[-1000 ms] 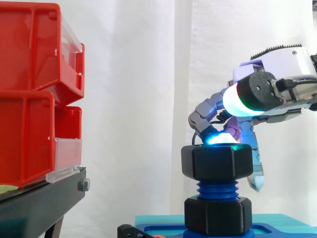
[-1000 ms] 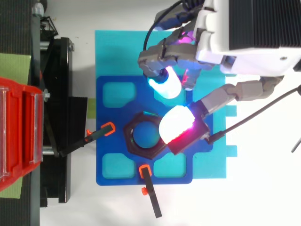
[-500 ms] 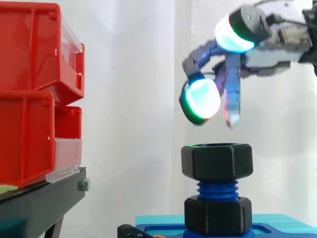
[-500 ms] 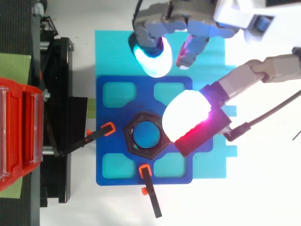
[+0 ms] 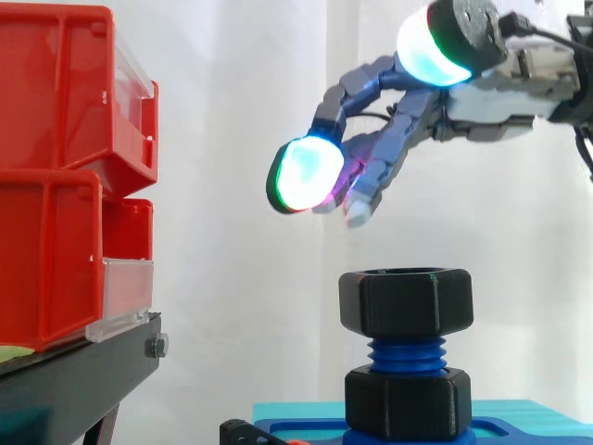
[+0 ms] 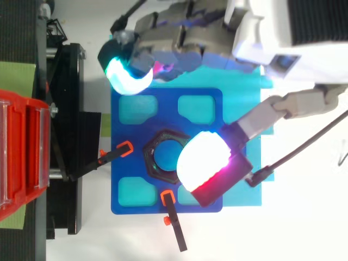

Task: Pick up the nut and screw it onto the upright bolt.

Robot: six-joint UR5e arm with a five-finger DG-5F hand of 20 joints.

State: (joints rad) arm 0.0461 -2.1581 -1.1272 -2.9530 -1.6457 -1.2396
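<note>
I see the hand (image 5: 398, 130) hanging in the air with its fingers loosely spread and holding nothing, and its glowing fingertips (image 5: 304, 174) slant downward. Below the hand and apart from it, the black nut (image 5: 406, 301) sits on the upright blue bolt (image 5: 405, 353), with threads showing beneath it. Beyond the fingertips, well apart, stand red bins (image 5: 65, 176).

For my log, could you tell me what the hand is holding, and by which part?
Nothing: the hand hangs open above the nut, which sits on the bolt, untouched.
</note>
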